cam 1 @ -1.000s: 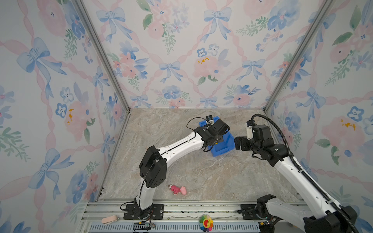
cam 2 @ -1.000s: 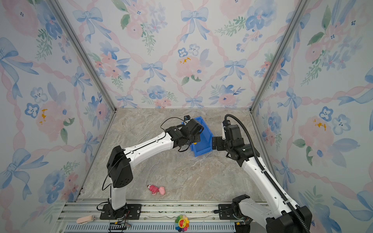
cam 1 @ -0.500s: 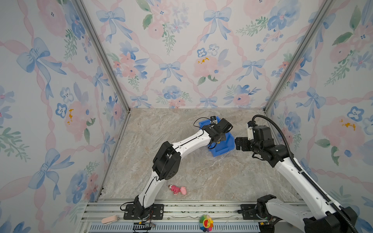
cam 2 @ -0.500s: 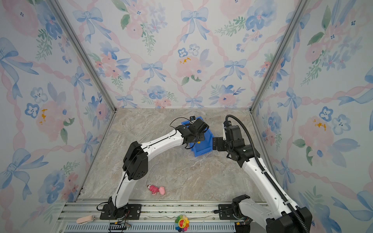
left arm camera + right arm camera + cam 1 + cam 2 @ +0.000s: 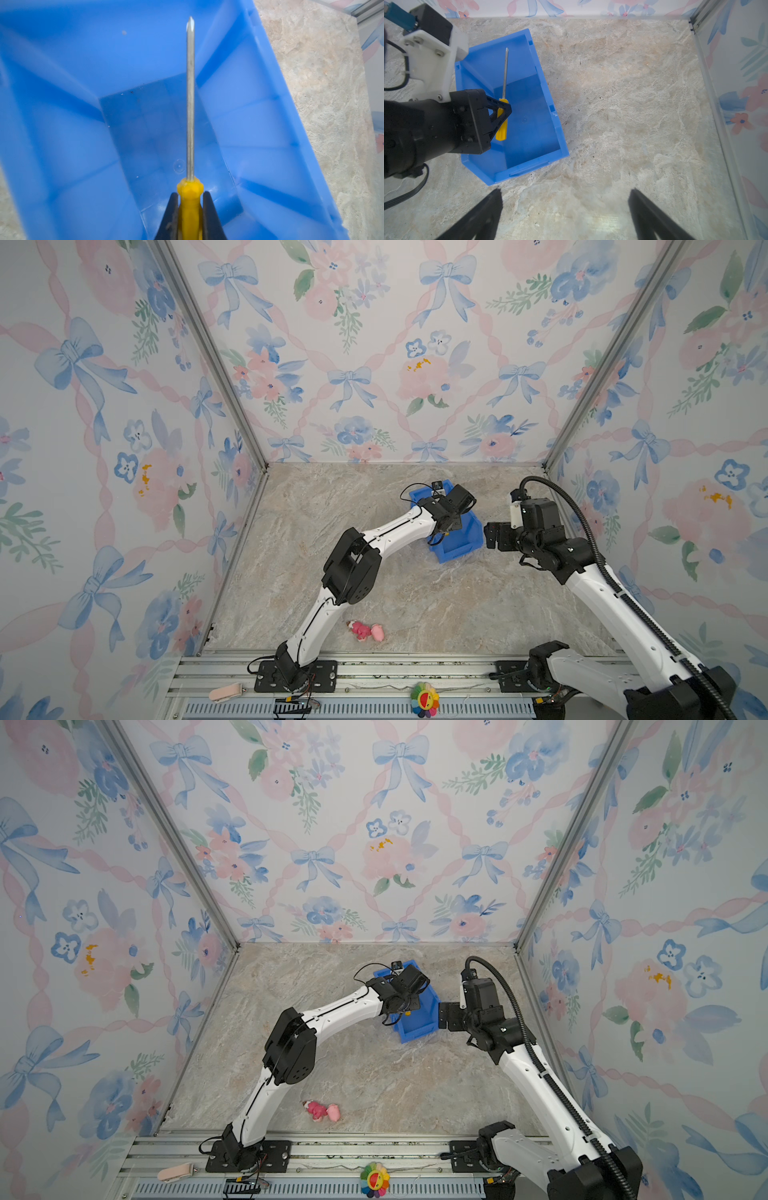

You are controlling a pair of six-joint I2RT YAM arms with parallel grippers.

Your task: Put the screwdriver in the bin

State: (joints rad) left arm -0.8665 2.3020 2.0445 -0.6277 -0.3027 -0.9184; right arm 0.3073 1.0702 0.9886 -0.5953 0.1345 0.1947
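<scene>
The screwdriver [image 5: 190,104], with a yellow handle and a thin silver shaft, is held by its handle in my left gripper [image 5: 190,194], which is shut on it. It hangs inside the open top of the blue bin [image 5: 62,124], shaft pointing toward the bin's far wall. The right wrist view shows the same grip over the bin [image 5: 529,124], the screwdriver [image 5: 502,122] above the floor of it. In both top views the left gripper [image 5: 446,531] [image 5: 405,1011] hovers over the bin [image 5: 457,547] [image 5: 419,1027]. My right gripper [image 5: 565,190] is open, beside the bin and holding nothing.
A pink toy figure [image 5: 365,630] lies on the marble floor near the front rail. A rainbow flower toy [image 5: 424,699] and a beige item [image 5: 224,692] sit on the rail. Floral walls enclose the floor on three sides.
The left arm's elbow has swung to the right and risen, while its gripper stayed over the bin with the screwdriver. The right arm has not moved.
</scene>
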